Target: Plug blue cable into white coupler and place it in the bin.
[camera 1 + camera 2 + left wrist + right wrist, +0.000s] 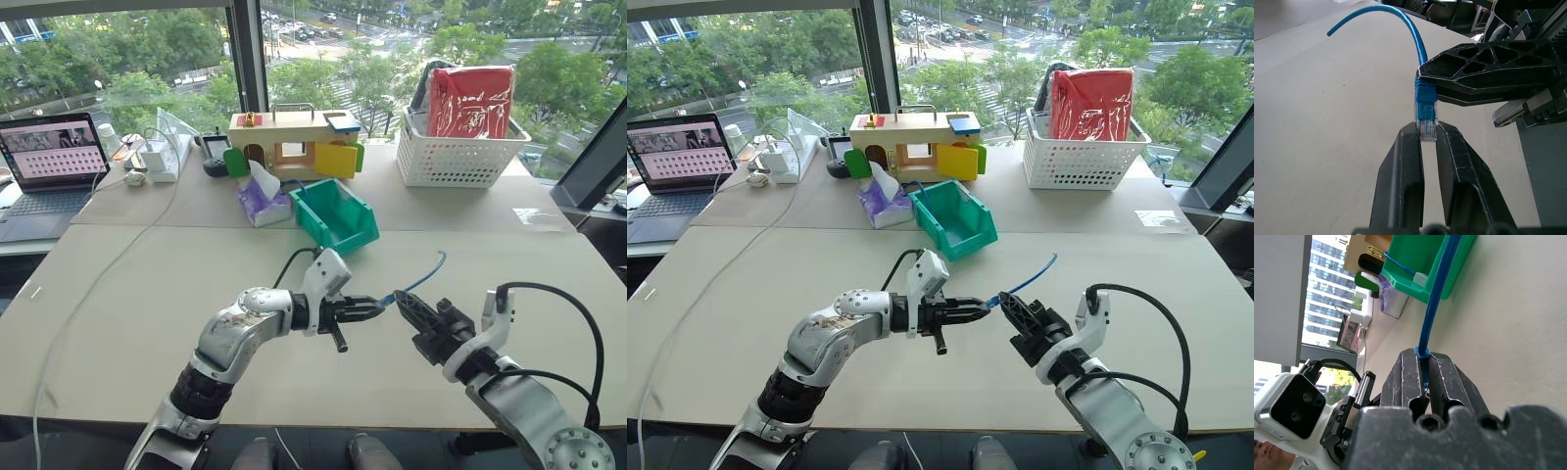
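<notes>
Both grippers are clamped on the same blue cable [419, 279] right now, out over the middle of the table [147, 294]. Your left gripper [1428, 131] is pinching the clear plug at the cable's near end, fingers pressed together on it. The right gripper [404, 301] is squeezed shut on the blue boot just behind that plug, so the two pinches sit practically touching, tip to tip.

What matters for the next move: the plug's long axis runs roughly level between the two hands, pointing from the right gripper toward the left one. The rest of the cable arcs up and away behind the right gripper, toward the back right, with its far end hanging free in the air.

I can't make out a white coupler anywhere near the plug. If it's hidden inside the left fingers, I can't tell from these views. So I'd say mating isn't confirmed yet.

The bin sits farther back on the table, a bit nearer the left arm's side, open front facing you.
</notes>
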Robot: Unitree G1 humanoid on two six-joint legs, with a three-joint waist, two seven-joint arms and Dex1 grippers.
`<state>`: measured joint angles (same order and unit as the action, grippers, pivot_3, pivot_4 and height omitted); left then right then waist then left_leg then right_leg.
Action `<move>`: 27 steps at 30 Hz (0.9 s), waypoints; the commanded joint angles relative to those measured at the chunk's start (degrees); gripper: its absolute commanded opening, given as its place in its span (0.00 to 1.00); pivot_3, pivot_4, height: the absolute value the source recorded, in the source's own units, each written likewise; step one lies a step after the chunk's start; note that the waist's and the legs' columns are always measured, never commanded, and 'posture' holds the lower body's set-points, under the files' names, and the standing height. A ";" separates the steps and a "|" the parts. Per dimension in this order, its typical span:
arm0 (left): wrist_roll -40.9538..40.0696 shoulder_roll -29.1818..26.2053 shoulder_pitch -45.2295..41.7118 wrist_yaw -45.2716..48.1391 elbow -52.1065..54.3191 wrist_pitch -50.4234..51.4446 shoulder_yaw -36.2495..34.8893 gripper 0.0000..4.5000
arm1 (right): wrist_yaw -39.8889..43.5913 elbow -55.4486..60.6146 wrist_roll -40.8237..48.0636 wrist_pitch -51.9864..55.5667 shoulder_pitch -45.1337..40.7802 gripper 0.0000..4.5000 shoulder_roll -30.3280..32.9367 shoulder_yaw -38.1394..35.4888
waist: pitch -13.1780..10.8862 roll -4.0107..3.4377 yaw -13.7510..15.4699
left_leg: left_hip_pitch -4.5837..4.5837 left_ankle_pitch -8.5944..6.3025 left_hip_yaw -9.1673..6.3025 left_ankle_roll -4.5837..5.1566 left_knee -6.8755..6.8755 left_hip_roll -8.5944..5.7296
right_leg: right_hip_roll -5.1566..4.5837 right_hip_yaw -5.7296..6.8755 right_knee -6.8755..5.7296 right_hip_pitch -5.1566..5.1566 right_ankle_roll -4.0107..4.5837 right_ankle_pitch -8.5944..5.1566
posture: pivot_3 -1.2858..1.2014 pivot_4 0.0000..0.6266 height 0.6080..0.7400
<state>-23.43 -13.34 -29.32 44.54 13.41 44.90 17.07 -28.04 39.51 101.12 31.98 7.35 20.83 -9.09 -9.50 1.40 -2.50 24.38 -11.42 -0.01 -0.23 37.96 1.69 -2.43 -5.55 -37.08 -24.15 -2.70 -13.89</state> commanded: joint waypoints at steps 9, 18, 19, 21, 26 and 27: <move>-3.62 -0.98 -0.91 0.27 3.24 -1.50 -3.83 0.63 | 5.57 -0.72 -3.70 -6.23 -6.25 0.00 4.26 -8.42 | 0.00 0.01 -0.07 | -0.04 0.00 0.01 0.00 0.00 0.01 | 0.02 0.00 -0.02 0.01 0.01 0.01 | 0.52 0.24 0.81; -17.21 -6.37 -1.52 -10.63 15.28 4.41 -29.72 0.98 | 11.88 -17.40 -4.17 -0.38 -23.31 0.00 9.89 -6.02 | -0.03 0.05 -0.20 | -0.05 0.00 0.03 0.01 0.00 0.04 | 0.04 0.00 -0.01 -0.01 0.04 0.04 | 0.52 0.24 0.81; -16.59 -8.57 0.36 -11.62 17.12 3.99 -32.45 0.98 | 13.27 -19.91 -4.63 0.45 -25.40 0.00 9.48 -5.33 | -0.03 0.05 -0.21 | -0.01 0.00 0.03 0.01 -0.03 0.05 | 0.06 0.00 0.00 -0.05 0.05 0.05 | 0.52 0.24 0.81; -14.63 -11.27 6.19 -14.25 19.58 2.66 -37.56 0.98 | 16.32 -25.03 -6.33 2.14 -29.10 0.00 8.67 -3.90 | -0.03 0.05 -0.68 | -0.03 0.00 0.04 0.01 -0.06 0.06 | 0.06 -0.02 0.02 -0.05 0.06 0.05 | 0.52 0.24 0.81; -14.95 -12.13 20.40 -14.62 25.80 -1.63 -40.78 0.98 | 20.75 -31.51 -8.91 5.68 -35.02 0.00 6.91 -2.42 | -0.08 0.13 0.10 | -0.03 -0.01 0.06 0.03 -0.11 0.04 | 0.02 -0.03 0.04 -0.05 0.43 0.27 | 0.52 0.24 0.81; -15.18 -11.54 22.59 -15.16 26.70 -2.46 -40.86 0.98 | 21.38 -32.50 -9.29 6.35 -35.96 0.00 6.57 -2.43 | -0.08 0.14 0.22 | 0.02 -0.01 0.03 0.02 -0.10 0.02 | -0.01 0.04 0.05 -0.05 0.43 0.27 | 0.52 0.24 0.81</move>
<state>-38.27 -25.58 -8.66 30.11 35.70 45.64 -23.13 -8.94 7.24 92.29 36.94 -26.31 27.41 -10.95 -9.58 1.54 -2.28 24.40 -11.43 0.07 -0.21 37.87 1.72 -2.48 -5.55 -36.97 -24.17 -2.28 -13.60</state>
